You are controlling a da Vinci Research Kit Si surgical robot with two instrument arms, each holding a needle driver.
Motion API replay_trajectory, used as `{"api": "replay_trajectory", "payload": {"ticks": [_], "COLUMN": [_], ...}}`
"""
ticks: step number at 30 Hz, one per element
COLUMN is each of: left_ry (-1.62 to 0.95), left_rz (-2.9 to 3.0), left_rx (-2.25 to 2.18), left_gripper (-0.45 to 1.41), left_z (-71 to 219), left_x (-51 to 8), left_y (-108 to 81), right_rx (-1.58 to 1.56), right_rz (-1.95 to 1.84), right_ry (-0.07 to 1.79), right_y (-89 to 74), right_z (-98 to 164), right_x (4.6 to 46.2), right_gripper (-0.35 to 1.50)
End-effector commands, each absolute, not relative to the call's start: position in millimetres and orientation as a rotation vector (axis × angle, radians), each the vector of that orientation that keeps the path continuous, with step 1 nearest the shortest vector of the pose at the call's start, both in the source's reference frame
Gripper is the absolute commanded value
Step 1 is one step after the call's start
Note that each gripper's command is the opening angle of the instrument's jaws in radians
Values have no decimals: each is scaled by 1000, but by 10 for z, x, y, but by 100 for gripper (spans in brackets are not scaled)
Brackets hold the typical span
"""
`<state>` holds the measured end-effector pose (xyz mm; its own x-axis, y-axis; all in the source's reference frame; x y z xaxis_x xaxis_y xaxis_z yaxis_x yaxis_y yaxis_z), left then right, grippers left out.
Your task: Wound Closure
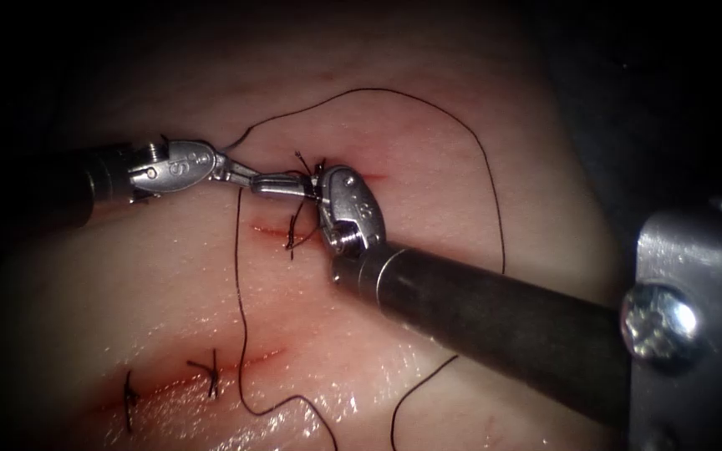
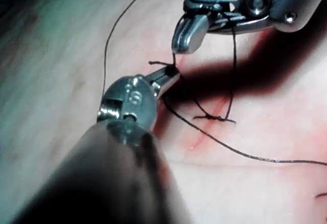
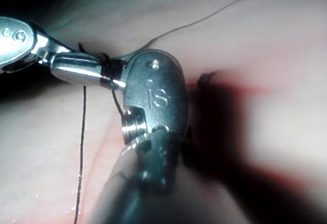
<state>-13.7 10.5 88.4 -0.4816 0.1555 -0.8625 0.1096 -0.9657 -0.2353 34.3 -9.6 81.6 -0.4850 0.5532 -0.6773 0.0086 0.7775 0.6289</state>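
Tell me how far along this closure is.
Done: two knotted stitches cross the lower cut. In hand: left gripper and right gripper meet at a knot over the upper cut, left shut on thread. Left: upper cut mostly unstitched; needle unseen.

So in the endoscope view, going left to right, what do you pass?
Left tool, jaws closed on the thread → knotted stitch on the cut in the tissue → right tool → the thread's wide loop → metal bracket with a screw.
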Motion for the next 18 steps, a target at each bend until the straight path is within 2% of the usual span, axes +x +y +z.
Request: {"api": "replay_trajectory", "payload": {"ticks": [1,3,4,5,8,11,14,16,18], "left_ry": [-404,-404,-405,-406,-415,-425,-420,-417,-416], "left_rz": [2641,2627,2621,2616,2595,2565,2560,2556,2547], "left_rx": [-1592,-1590,-1596,-1599,-1614,-1630,-1630,-1634,-1643], "left_gripper": [-45,-45,-45,-45,-45,-45,-45,-45,-45], "left_z": [896,907,912,917,929,938,945,947,948], "left_x": [-143,-146,-148,-150,-157,-163,-167,-167,-167], "left_y": [111,110,108,106,97,85,72,67,63], "right_rx": [433,442,447,450,414,410,412,354,301], "right_rz": [685,663,645,633,702,860,1070,1105,1140], "right_ry": [1984,1979,1975,1974,1922,1840,1737,1693,1621], "right_y": [-91,-92,-92,-93,-96,-100,-103,-104,-106], "right_z": [819,818,818,818,818,821,827,832,838], "right_x": [349,349,350,351,356,360,360,359,358], "right_gripper": [-35,-28,0,14,17,12,27,26,32]}}
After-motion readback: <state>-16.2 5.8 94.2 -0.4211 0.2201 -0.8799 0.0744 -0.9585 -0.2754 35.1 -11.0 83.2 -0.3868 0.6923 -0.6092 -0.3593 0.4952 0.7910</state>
